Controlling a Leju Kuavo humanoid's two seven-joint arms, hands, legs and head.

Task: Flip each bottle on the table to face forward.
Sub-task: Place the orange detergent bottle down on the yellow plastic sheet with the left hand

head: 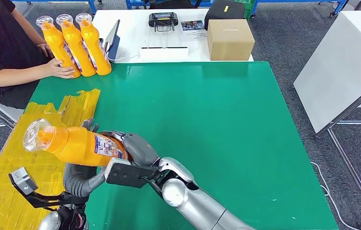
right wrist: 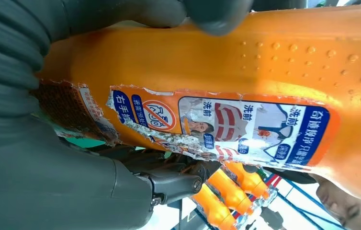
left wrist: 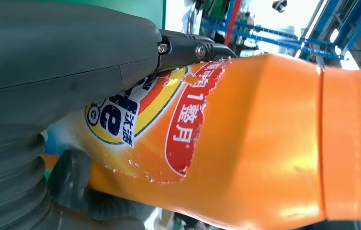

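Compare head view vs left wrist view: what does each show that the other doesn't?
Head view alone: three upright orange bottles at the green table's far left corner with a person's hand on them, a cardboard box, yellow tape, and the right hand. Left wrist view alone: the held bottle's torn front label up close. Both: the held bottle, gripped by the left hand.

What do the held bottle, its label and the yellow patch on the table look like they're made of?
Held bottle: likely glossy orange plastic, with highlights and moulded bumps; clear cap.
Label: thin printed paper or film, its edges torn and peeling.
Yellow patch: apparently overlapping tape strips, wrinkled and slightly shiny.
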